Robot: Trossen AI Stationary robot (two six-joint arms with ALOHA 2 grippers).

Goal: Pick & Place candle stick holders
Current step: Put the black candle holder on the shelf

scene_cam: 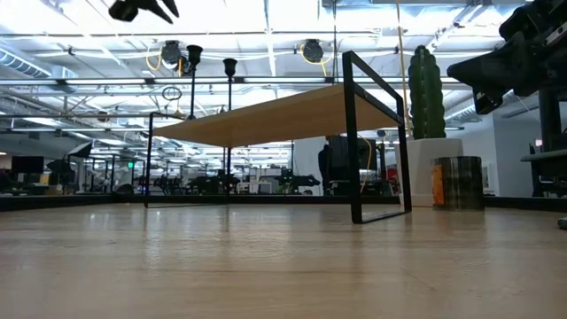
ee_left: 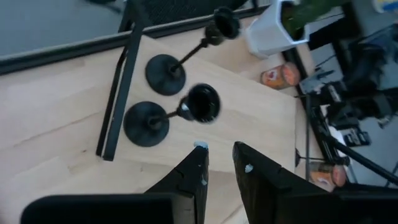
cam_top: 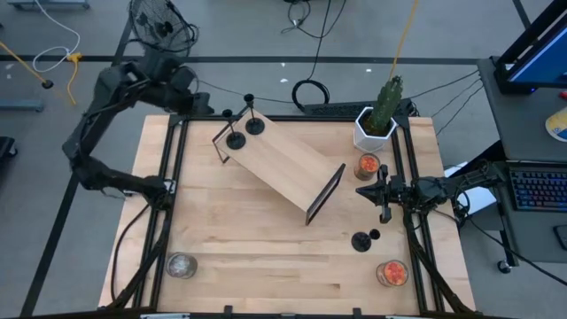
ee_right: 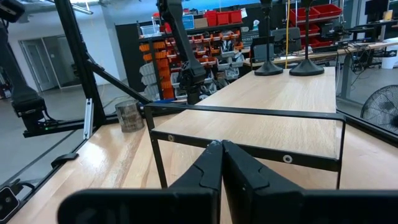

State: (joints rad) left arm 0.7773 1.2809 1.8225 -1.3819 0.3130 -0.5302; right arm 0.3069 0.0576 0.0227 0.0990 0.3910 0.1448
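A pale wooden table point(cam_top: 266, 239) framed in black metal rails fills my workspace, with an open workshop of shelves and red bins beyond it. A small shelf point(cam_top: 279, 164) with a smooth light wood top and thin black metal legs sits at an angle near the table's far side. Two candle stick holders point(cam_top: 244, 131), each a flat round black disc with a thin stem and a tiny cup, stand side by side on the shelf's far end; a third holder point(cam_top: 363, 239) stands on the tabletop near the right edge, between the shelf and a glass jar point(cam_top: 392, 273) of orange contents. My left gripper point(ee_left: 219, 163) hangs above the shelf beside the two holders, its dark fingers a little apart and holding nothing. My right gripper point(ee_right: 222, 155) hovers at the right edge facing the shelf's near end, fingers pressed together and empty. A green cactus in a white angular pot point(cam_top: 375, 127) stands at the far right corner, a second orange jar point(cam_top: 368, 166) just beside it, and a ribbed silvery jar point(cam_top: 181, 265) sits near the front left.
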